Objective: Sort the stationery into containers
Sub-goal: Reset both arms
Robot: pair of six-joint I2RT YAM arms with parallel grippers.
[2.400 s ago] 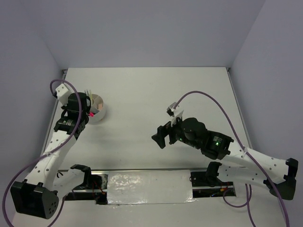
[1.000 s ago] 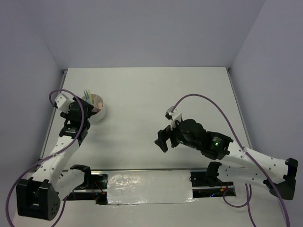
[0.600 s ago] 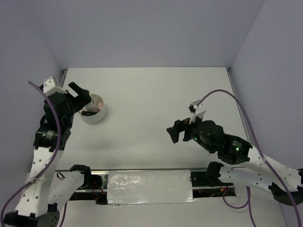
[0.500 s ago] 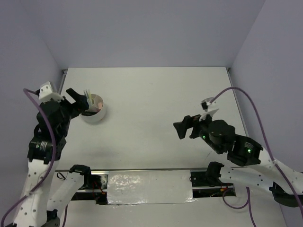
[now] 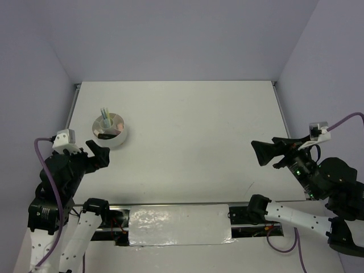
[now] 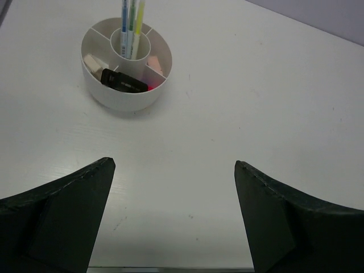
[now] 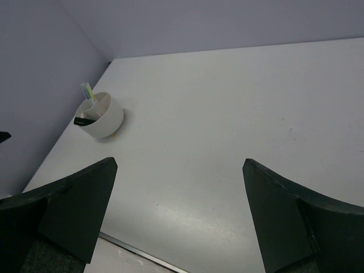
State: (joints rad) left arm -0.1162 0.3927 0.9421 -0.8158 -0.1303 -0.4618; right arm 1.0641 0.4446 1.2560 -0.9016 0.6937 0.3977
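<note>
Both left hand [image 6: 173, 164] and right hand [image 7: 179, 163] gape, apparently empty, far from edge-side tub [image 6: 122, 98].

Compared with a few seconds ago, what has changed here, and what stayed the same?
The left tool left the tub and drew back toward the near edge, open and empty; the pink highlighter it seemed to carry now lies in the tub. The right tool withdrew rightward, open. The tub stayed put.

White table [image 5: 187, 114] lies flat and matte, with pale lavender walls [image 5: 170, 34] boxing it in at nine, twelve and three o'clock (soft, even light all over). A shiny crinkled sheet [image 5: 179, 224] lines the six o'clock edge.
</note>
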